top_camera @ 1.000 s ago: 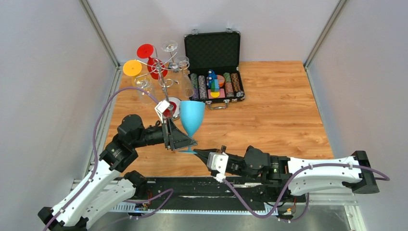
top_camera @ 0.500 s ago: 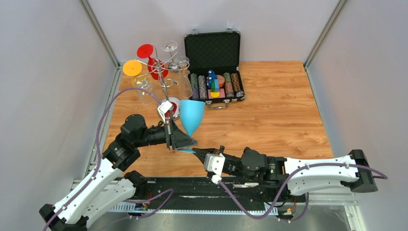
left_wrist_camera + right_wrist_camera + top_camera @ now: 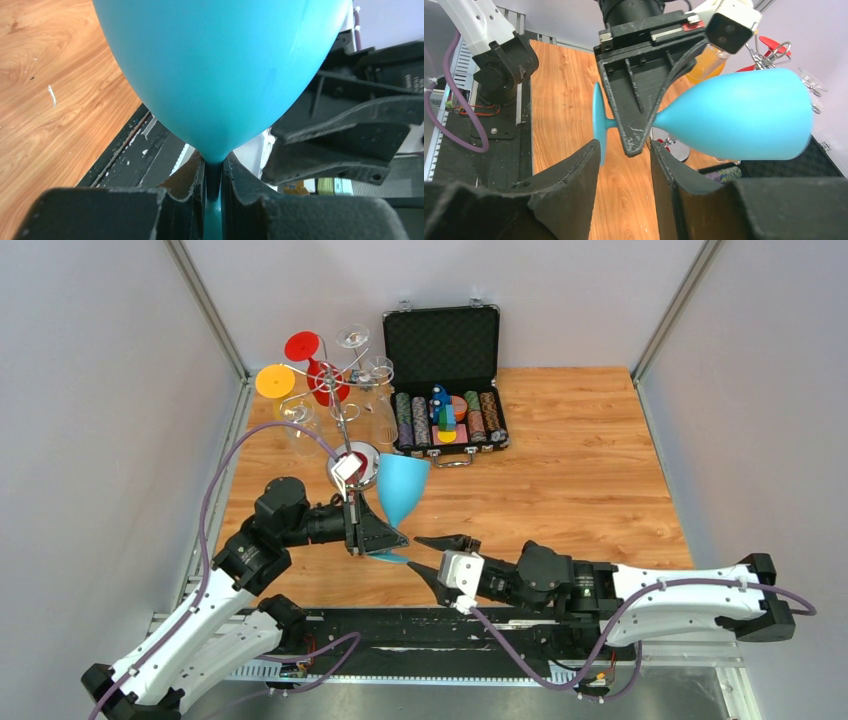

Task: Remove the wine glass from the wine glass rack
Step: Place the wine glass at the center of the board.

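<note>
Held the blue wine glass (image 3: 402, 488) off the wine glass rack (image 3: 366, 454), pinched by its thin stem in the clenched left claw (image 3: 392, 538). Carried it tilted above the wooden surface (image 3: 570, 460), with the bowl pointing away from the arm bases and the flat foot toward the near edge. In the overhead view, placed the bowl just beside the rack's round mirrored base; could not tell whether the two touched.

From the left wrist, showed both fingers (image 3: 240, 185) pressed against the stem right under the bowl.

Showed the right claw (image 3: 418, 552) released, jaws spread apart, just short of the glass's foot and gripping nothing. Through the right wrist camera, framed the foot and the tip of the left claw beyond the gap between the two spread fingers (image 3: 569, 185).

On the rack's curled wire arms, carried a red glass (image 3: 303, 346), a yellow glass (image 3: 275, 381) and several clear glasses (image 3: 352, 336).

Included, to the right of the rack at the far edge, an open black chip case (image 3: 443, 345) with rows of chips inside.
</note>
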Controlling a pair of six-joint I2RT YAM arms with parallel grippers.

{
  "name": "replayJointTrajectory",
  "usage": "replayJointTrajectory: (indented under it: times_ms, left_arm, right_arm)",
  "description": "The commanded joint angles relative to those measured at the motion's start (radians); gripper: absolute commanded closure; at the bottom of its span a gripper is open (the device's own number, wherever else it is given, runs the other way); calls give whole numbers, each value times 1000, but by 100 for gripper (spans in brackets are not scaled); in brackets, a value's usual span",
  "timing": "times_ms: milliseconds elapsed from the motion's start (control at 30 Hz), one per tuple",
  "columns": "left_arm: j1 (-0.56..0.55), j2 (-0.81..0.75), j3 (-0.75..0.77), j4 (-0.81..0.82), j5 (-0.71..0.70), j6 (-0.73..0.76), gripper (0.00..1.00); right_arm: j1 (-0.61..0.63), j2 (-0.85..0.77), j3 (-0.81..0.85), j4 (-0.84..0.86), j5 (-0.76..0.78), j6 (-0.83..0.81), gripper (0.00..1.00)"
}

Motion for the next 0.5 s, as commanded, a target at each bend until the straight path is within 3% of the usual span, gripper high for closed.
replayJointTrajectory:
  times_ms: [0,267,467]
  left_arm:
    - [-4,-4,65,-70,9,128,100]
    - [-4,-5,131,-300,32,370,100]
    - [-3,-3,183,-466,60,518,100]
  right_arm:
    - [5,-67,81,-103,2,69,55]
    - [-26,-63,236,-303,0,209,48]
    - [-107,18,408,-478,-108,320,43]
